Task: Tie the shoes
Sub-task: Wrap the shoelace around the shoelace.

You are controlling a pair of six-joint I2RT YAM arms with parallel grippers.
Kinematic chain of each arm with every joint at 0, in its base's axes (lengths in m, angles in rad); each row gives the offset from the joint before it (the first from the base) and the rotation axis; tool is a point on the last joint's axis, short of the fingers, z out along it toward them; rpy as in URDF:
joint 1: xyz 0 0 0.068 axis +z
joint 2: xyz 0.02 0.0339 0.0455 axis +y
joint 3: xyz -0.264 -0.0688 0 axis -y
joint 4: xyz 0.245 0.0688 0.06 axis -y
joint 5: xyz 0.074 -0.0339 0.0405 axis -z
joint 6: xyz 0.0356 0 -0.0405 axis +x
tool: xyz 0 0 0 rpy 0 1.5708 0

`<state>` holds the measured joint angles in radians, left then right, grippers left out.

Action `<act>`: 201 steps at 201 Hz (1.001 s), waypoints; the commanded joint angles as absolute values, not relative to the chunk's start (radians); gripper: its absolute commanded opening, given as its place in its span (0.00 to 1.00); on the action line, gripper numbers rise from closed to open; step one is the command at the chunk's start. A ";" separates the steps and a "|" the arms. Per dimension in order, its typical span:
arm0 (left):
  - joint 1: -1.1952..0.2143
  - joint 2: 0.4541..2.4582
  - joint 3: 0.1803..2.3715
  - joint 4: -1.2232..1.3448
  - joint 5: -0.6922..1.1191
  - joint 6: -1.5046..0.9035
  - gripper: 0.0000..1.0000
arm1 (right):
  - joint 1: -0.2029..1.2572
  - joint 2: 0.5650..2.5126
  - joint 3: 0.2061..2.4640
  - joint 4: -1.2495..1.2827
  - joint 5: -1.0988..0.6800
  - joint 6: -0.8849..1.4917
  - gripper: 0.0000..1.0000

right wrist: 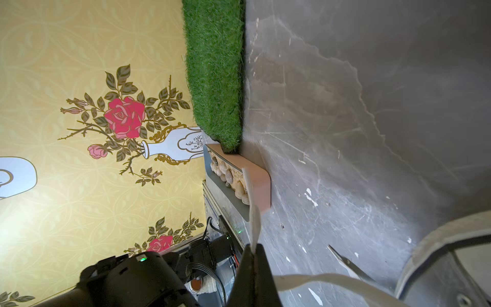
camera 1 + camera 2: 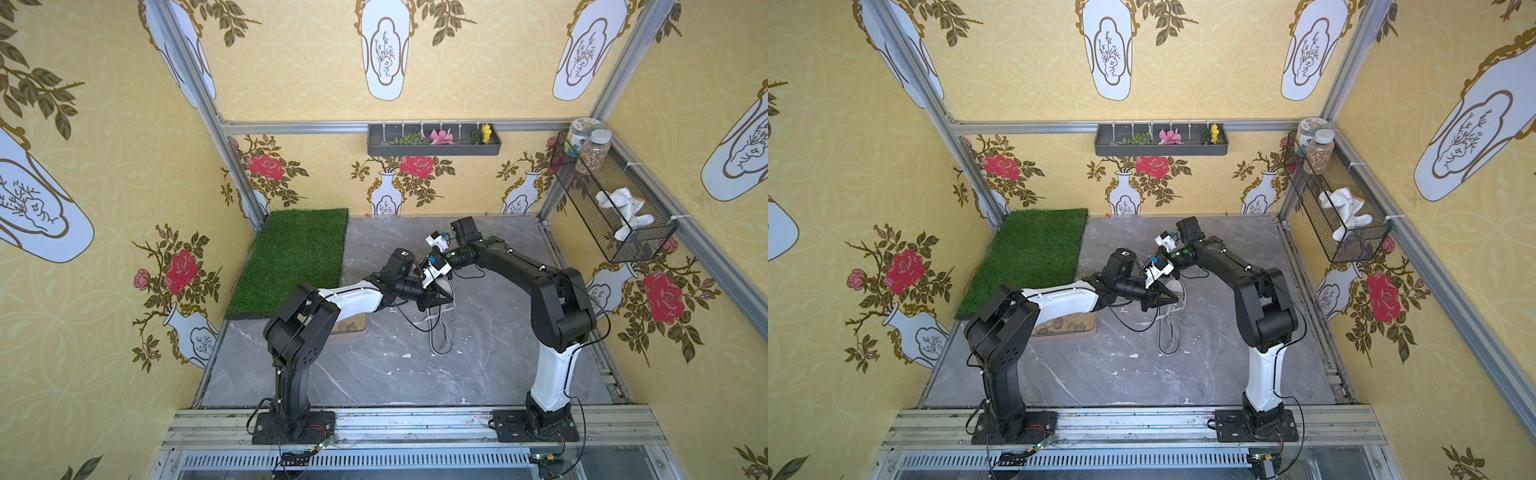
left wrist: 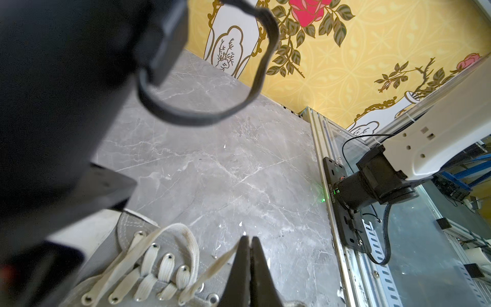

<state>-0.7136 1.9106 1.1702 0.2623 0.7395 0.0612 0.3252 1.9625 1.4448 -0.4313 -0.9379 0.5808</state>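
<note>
The grey canvas shoe (image 2: 440,332) lies on the marble floor in mid-scene, its front half covered by both grippers. In the left wrist view its upper (image 3: 127,231) and pale laced eyelets (image 3: 159,265) are plain. My left gripper (image 3: 250,239) is shut on a lace strand (image 3: 212,268) that rises taut from a lower eyelet; in a top view its black tips (image 2: 451,302) sit over the shoe. My right gripper (image 1: 253,249) is shut on the other lace (image 1: 254,212), whose end sticks out past the tips. The shoe's edge (image 1: 451,234) shows beside it.
A tan tray of pebbles (image 2: 353,326) sits left of the shoe, under the left arm. A green grass mat (image 2: 291,257) covers the back left floor. A wire basket (image 2: 615,199) hangs on the right wall and a flower shelf (image 2: 434,141) on the back wall.
</note>
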 commanded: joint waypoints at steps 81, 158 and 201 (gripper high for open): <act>-0.710 1.907 1.154 0.278 0.731 0.097 0.00 | 0.279 1.985 1.365 -0.571 -0.949 0.462 0.26; -0.697 1.926 1.166 0.304 0.690 0.003 0.00 | 0.078 1.696 1.183 -0.463 -0.818 0.527 0.34; -0.686 1.924 1.164 0.328 0.663 -0.046 0.00 | 0.074 1.441 0.991 -0.422 -0.680 0.441 0.37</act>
<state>-0.6872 1.9232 1.1664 0.2901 0.6792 -0.0097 0.0700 1.5532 1.0813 -0.4797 -0.7753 0.4976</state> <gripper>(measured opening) 0.054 0.355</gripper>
